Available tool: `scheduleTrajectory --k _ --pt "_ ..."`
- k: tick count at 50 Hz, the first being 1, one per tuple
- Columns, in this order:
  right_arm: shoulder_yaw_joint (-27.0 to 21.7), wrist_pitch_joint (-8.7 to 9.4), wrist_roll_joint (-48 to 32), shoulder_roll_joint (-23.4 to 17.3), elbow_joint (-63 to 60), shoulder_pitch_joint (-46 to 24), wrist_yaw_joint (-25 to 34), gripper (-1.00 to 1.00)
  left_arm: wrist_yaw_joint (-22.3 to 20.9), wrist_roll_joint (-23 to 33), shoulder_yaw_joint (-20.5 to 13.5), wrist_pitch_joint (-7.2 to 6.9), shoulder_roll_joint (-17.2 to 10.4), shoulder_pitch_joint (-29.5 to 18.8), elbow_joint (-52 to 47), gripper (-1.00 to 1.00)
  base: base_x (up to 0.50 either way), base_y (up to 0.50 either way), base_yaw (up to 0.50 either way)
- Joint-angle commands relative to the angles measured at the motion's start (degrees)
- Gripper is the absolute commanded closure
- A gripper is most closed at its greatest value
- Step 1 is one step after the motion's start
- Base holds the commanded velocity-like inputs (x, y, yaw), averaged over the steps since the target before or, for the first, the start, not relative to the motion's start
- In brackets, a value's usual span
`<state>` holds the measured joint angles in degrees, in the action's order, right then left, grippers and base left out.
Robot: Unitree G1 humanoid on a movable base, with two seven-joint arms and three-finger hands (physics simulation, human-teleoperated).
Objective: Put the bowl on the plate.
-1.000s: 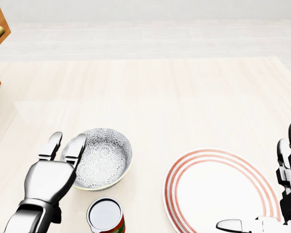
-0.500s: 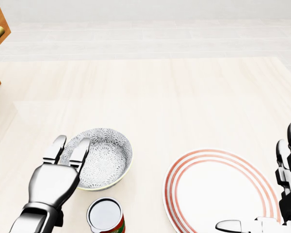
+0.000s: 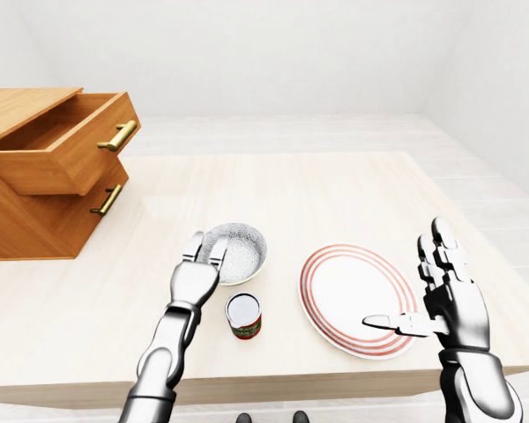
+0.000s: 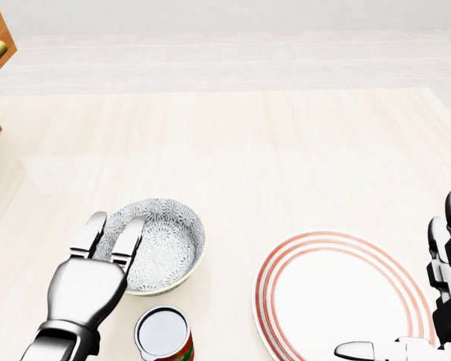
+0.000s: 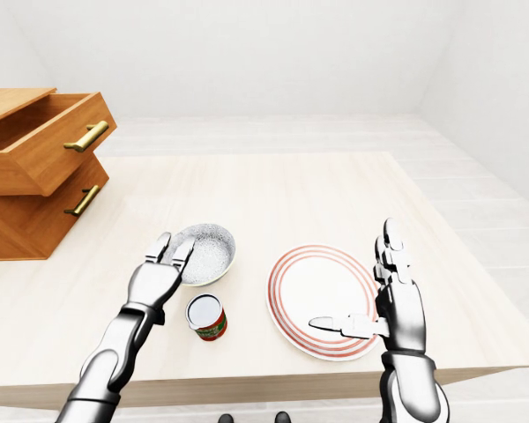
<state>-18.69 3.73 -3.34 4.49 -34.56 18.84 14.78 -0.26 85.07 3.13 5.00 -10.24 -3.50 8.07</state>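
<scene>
The bowl (image 4: 169, 244), grey-patterned, sits on the pale wooden table (image 4: 286, 150) in the lower left of the head view. It is not on the plate (image 4: 338, 297). The plate, white with red rings, lies to its right, with a strip of bare table between the 2. The plate's lower rim comes close to the table's bottom edge in the left-eye view.

The left hand (image 4: 86, 289) reaches up from the lower left. 2 of its fingers (image 4: 129, 241) lie straight and slightly apart across the bowl's left rim, their tips over the inside. They are stretched out, not curled round the rim. I cannot see the thumb.

A can (image 4: 162, 333) with a red label stands upright just below the bowl, near the hand's right side and apart from the plate. It crowds the space between the bowl and the table's bottom edge.

The right hand (image 3: 450, 295) stands upright at the plate's right edge, fingers spread and holding nothing. Its thumb points left over the plate's lower right rim.

Above the bowl and plate, bare table runs to its top edge. A wooden chest (image 3: 35, 203) stands at the table's left side, well apart from the bowl, its top drawer (image 3: 62, 145) pulled open.
</scene>
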Motion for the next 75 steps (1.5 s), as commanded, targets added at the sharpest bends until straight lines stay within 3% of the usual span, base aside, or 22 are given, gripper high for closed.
scheduleTrajectory --k 1,22,53,75 --pt "0.0 0.03 -0.1 0.0 -0.1 0.0 0.0 -1.0 -0.2 0.4 0.2 0.0 0.3 0.9 -1.7 -1.0 0.0 0.0 0.0" --pt "-0.4 0.49 -0.4 0.1 -0.9 0.3 0.6 -1.0 -0.8 1.7 1.7 0.0 1.6 2.2 -5.1 -1.0 0.0 0.0 0.0" --pt "-0.3 -1.41 -0.1 -0.3 2.0 -0.2 0.3 -1.0 -0.1 3.0 3.8 0.0 3.2 0.5 -2.7 -1.0 0.0 0.0 0.0" --pt "-0.7 -0.67 0.2 -0.2 0.4 0.3 0.7 -1.0 2.9 4.1 4.8 0.0 3.1 -0.2 2.0 -1.0 0.0 0.0 0.0"
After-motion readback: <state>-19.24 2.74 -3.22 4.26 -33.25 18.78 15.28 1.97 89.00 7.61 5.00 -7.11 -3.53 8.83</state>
